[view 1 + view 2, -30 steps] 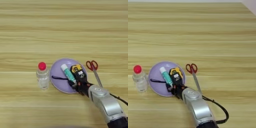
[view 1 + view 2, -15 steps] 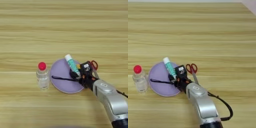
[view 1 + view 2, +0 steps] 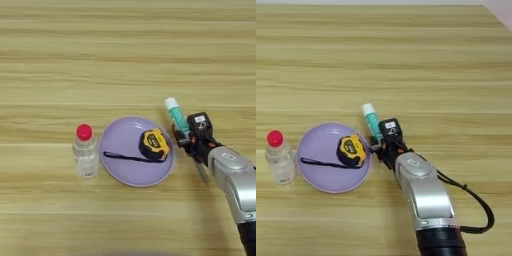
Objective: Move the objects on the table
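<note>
Right pincer (image 3: pixel 186 136) clenched on the glue stick (image 3: pixel 176 114), held tilted just right of the purple plate (image 3: pixel 116 170), white cap pointing up-left over the desk (image 3: pixel 125 60). Yellow tape measure (image 3: pixel 153 144) lies on the plate; clear bottle (image 3: pixel 85 152) stands just left of it. Scissors mostly hidden behind the arm.

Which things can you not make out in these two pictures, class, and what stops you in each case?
- Scissors: only the blade tip shows, in the left view; the arm covers the spot right of the plate.
- Claw: its fingers sit under its own black housing, but it clearly grips the glue stick.
- Glue stick's lower end: hidden behind the claw in both views.
- Tape measure: markings too small to read.
</note>
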You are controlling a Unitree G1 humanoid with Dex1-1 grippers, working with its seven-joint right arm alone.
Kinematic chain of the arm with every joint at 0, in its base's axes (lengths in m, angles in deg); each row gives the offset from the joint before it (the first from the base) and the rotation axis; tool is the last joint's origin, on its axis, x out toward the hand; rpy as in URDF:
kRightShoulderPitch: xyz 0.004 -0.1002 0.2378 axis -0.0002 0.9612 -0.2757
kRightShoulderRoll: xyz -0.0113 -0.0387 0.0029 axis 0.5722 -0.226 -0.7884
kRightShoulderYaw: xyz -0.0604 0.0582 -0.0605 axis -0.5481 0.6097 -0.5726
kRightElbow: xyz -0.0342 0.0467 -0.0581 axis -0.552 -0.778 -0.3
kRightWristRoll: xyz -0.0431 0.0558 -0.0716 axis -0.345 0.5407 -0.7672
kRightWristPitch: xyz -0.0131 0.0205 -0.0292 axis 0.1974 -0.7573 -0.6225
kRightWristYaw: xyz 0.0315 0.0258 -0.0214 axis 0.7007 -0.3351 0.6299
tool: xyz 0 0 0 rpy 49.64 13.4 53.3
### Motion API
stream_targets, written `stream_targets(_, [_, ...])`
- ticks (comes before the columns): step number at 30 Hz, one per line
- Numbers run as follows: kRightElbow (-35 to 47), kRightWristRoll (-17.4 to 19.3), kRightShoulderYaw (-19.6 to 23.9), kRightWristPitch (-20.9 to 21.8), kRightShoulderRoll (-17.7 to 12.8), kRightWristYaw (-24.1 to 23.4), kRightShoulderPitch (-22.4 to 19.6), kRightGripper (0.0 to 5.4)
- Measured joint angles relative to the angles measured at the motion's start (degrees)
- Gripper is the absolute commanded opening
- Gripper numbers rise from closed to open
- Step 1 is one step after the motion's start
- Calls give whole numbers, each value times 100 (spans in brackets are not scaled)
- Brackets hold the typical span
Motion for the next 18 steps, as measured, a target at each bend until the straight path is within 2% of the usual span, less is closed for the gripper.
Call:
stream_targets(8, [-228, -4, 307, 97, -176, -58, -182, 166])
stream_targets(11, [-451, -63, 474, 210, -250, -217, -201, 166])
stream_targets(15, [-642, -123, 484, 318, -256, -296, -201, 166])
stream_targets(18, [-905, -286, 455, 559, -310, -410, -221, 166])
